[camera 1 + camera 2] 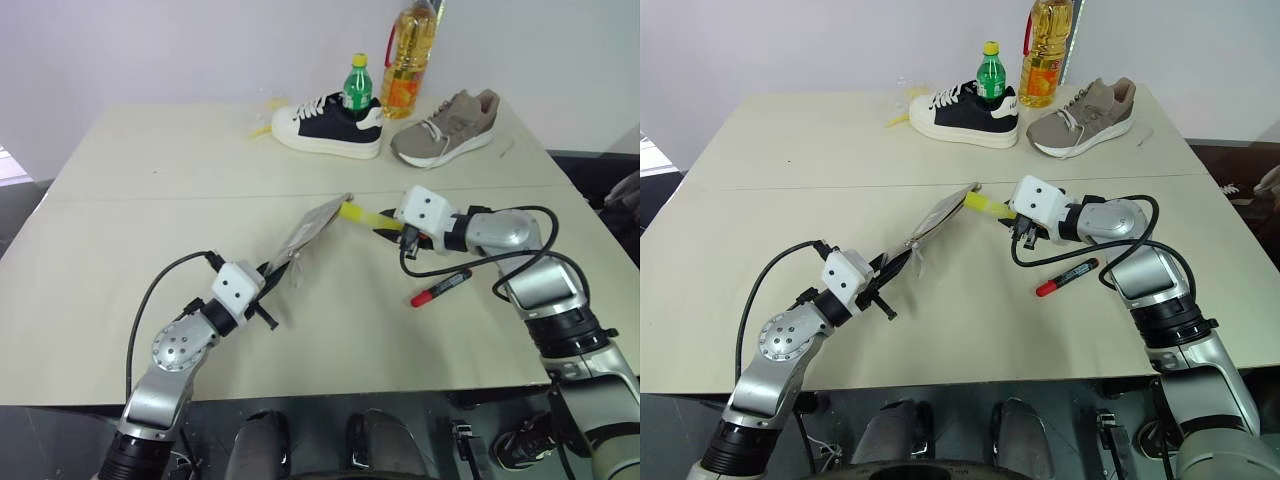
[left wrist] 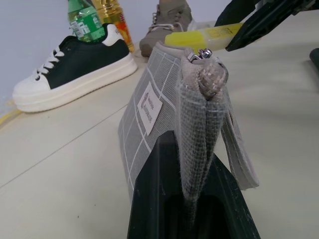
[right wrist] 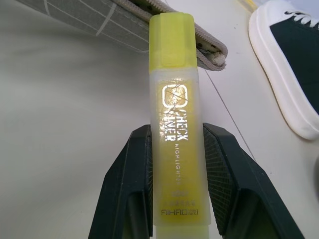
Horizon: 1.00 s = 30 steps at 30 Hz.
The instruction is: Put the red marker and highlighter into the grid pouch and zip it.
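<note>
1. The left gripper point(image 1: 268, 283), lower left of the frame, is closed on the flat grey fabric grid pouch point(image 1: 310, 235), held up on edge.
2. The right gripper point(image 3: 175, 164) clamps the stubby yellow highlighter point(image 3: 174, 119); its cap is at the pouch's top edge at centre.
3. The slim black red-capped marker point(image 1: 441, 288) lies on the beige table point(image 1: 150, 180), right of centre.
</note>
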Tool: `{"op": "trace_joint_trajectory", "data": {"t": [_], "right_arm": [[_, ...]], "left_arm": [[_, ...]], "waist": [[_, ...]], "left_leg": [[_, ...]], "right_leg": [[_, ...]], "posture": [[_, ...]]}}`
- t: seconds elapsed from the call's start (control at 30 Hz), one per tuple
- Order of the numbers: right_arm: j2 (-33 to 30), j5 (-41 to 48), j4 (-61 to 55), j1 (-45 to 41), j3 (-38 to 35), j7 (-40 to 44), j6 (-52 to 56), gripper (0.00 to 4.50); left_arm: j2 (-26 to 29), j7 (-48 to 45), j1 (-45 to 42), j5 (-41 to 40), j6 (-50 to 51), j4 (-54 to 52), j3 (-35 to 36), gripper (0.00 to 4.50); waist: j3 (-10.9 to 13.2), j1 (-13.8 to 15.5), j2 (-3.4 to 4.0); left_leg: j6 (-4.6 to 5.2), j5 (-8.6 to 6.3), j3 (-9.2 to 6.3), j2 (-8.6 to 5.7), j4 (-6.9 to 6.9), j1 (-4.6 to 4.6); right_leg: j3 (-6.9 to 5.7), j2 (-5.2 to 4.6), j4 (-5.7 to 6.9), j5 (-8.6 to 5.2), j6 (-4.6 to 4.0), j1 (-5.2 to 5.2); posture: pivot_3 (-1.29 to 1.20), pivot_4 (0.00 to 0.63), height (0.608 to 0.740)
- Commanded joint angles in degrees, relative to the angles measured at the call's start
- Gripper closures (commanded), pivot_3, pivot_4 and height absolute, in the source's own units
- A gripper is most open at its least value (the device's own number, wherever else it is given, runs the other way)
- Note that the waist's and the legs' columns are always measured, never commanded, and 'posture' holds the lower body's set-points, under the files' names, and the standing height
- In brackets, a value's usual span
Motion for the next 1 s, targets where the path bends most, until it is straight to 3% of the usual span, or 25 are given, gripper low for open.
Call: {"op": "trace_joint_trajectory", "data": {"t": [0.03,0.47,0.73,1.0], "right_arm": [[-0.61,-1.04,-2.53,-2.15,0.38,1.44,-2.52,3.64],[-1.51,-4.03,-1.32,-3.28,0.78,4.20,-6.67,3.64],[-0.05,3.02,0.51,-4.55,-6.93,2.74,5.12,3.64],[1.54,3.67,-0.68,-3.58,-6.05,0.68,10.34,3.64]], "left_arm": [[0.84,-0.95,0.02,-0.47,-0.46,-3.29,-0.10,4.50],[1.96,-2.43,0.83,-2.93,0.77,-4.79,1.67,4.50],[2.98,-2.59,3.49,-5.30,1.02,-5.56,4.65,4.50],[3.06,-2.68,3.81,-5.53,1.05,-5.99,3.95,4.50]], "waist": [[0.00,-0.02,0.00],[0.00,-0.02,0.00],[0.00,-0.01,0.00],[0.00,-0.03,0.01]], "left_leg": [[0.00,0.00,0.00,0.00,0.00,0.00],[-0.01,0.00,0.00,0.00,0.03,0.01],[-0.01,0.00,-0.01,0.00,0.04,0.02],[-0.01,0.00,-0.02,0.01,0.03,0.03]], "right_leg": [[0.00,0.00,0.00,0.00,0.00,0.00],[0.00,0.00,0.02,0.00,0.00,0.01],[0.00,0.00,0.02,0.00,-0.01,0.04],[0.00,0.00,0.03,0.00,-0.01,0.03]], "posture": [[0.00,0.150,0.702],[0.00,0.150,0.702],[0.00,0.150,0.702],[0.00,0.150,0.702]]}}
